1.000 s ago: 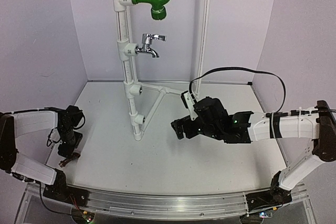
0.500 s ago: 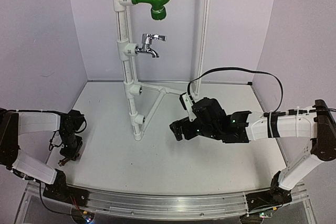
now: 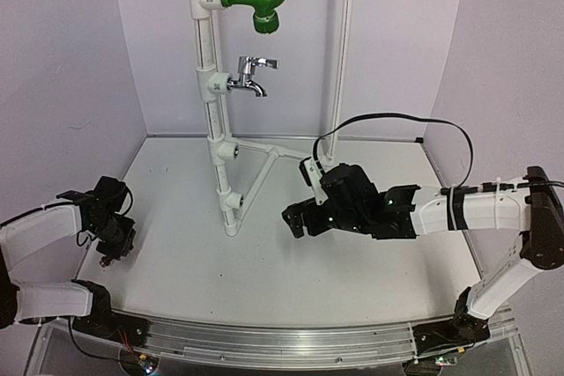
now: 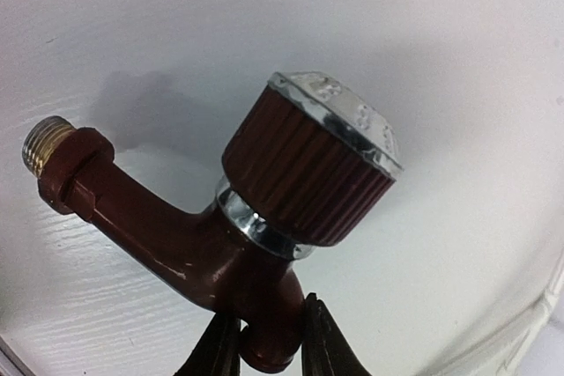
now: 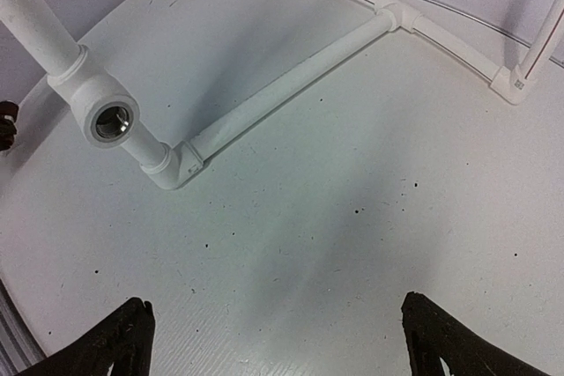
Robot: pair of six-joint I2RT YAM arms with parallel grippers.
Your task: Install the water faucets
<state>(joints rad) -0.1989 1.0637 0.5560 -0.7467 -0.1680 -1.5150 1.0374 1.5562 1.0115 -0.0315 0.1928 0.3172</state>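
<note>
The dark reddish-brown faucet [image 4: 264, 209] with a ribbed round knob fills the left wrist view. It is held just off the white table, its threaded brass end [image 4: 44, 143] pointing left. My left gripper [image 4: 269, 345] is shut on its spout. From above, that gripper [image 3: 110, 248] sits low at the table's left edge and hides the faucet. The chrome lever faucet [image 3: 251, 77] is mounted on the white pipe stand [image 3: 216, 129]. My right gripper [image 3: 295, 217] hovers open right of the stand's foot, nothing between its fingers [image 5: 115, 341].
A green elbow piece [image 3: 260, 6] sticks out near the stand's top. An empty tee socket [image 5: 110, 118] faces the right wrist camera, with another tee [image 3: 227, 149] above it. Floor pipes [image 3: 264, 165] brace the stand toward the back wall.
My left gripper has closed on the brown faucet, and the left arm has risen slightly. The right arm has crept slightly left, still open.
</note>
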